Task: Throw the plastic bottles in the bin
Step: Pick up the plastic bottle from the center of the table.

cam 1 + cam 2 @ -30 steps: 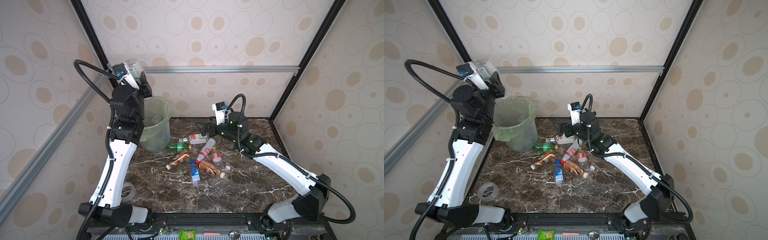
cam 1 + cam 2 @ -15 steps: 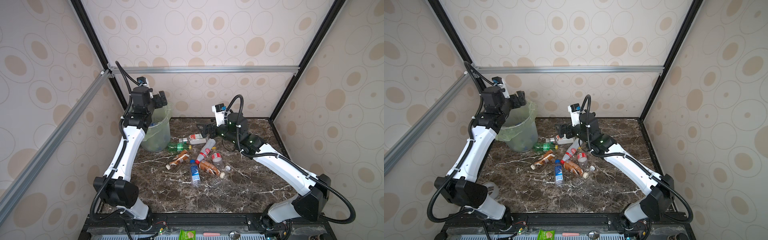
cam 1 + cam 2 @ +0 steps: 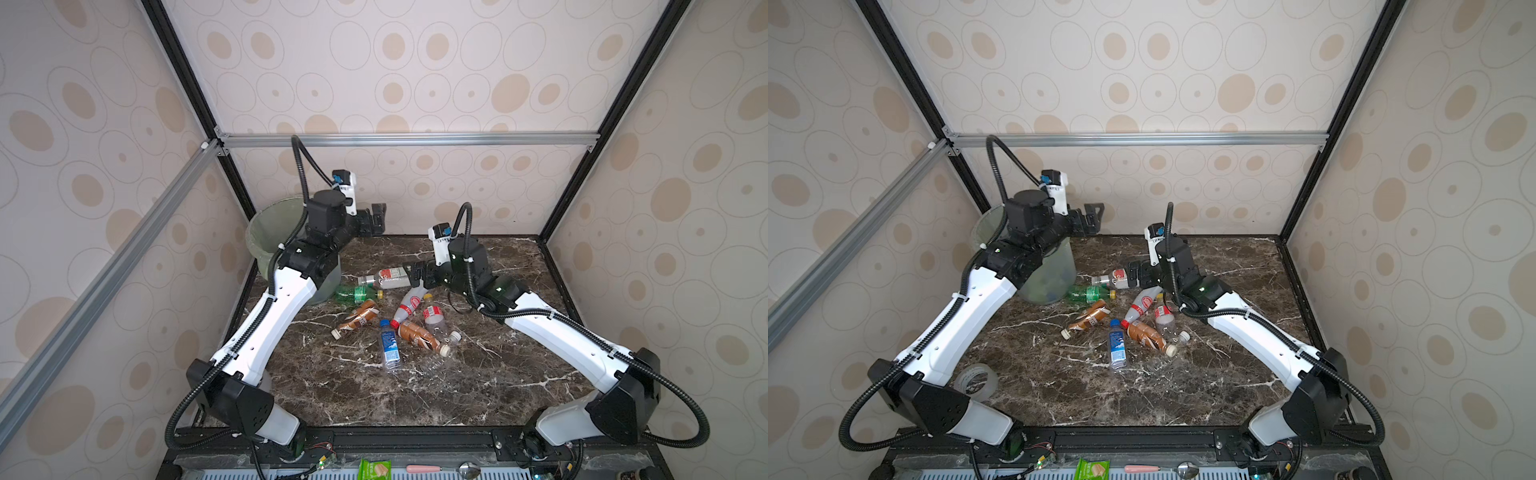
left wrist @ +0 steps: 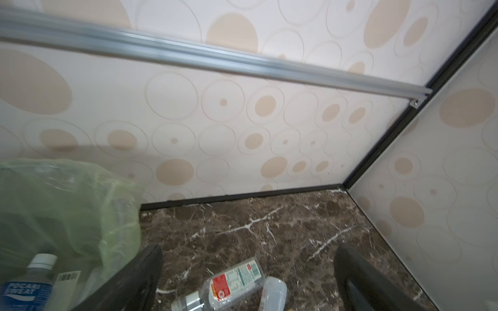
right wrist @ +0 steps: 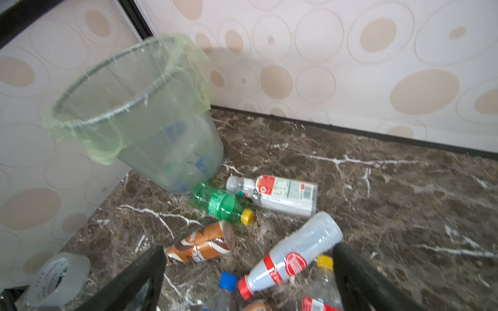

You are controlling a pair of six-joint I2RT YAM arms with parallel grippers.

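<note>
Hovering just beside the bin (image 3: 266, 226), the left gripper (image 3: 374, 219) gapes empty. The right gripper (image 3: 419, 276), farther from the bin, is spread too, holding nothing. Bottles (image 3: 409, 306) lie scattered beside the bin, a few inside it.

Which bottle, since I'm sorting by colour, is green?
The green bottle lying beside the bin, yellow cap pointing away from it; the others are clear, white or brown.
</note>
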